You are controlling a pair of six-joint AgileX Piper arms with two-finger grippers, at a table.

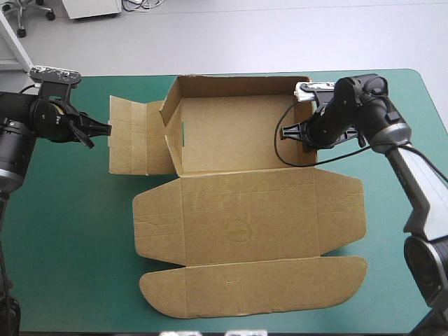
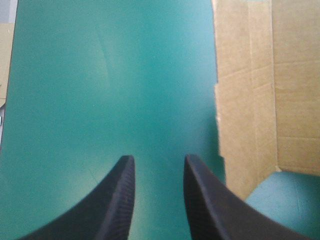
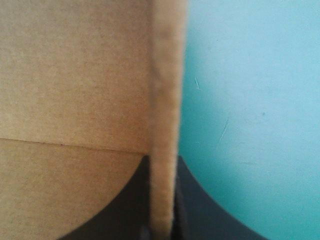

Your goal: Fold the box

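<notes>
Box [image 1: 245, 217]: mid-table [image 1: 63, 238], tray part toward far edge, lid flat toward near edge.
Done: far and side walls raised.
Remaining: left flap [image 1: 133, 136] flat, untucked.
Tray: nothing inside.
Right claw [image 3: 162, 162]: clenched on right wall.
Left claw [image 2: 157, 165]: released, beside flat flap.

right wrist: box [image 3: 165, 100] wall edge blurred | left wrist: box cut off

Pale grey floor [image 1: 280, 35] beyond teal-green worktop [image 1: 70, 245]; wheeled chair base [image 1: 31, 15], white cabinet [image 1: 91, 7] far left.
</notes>
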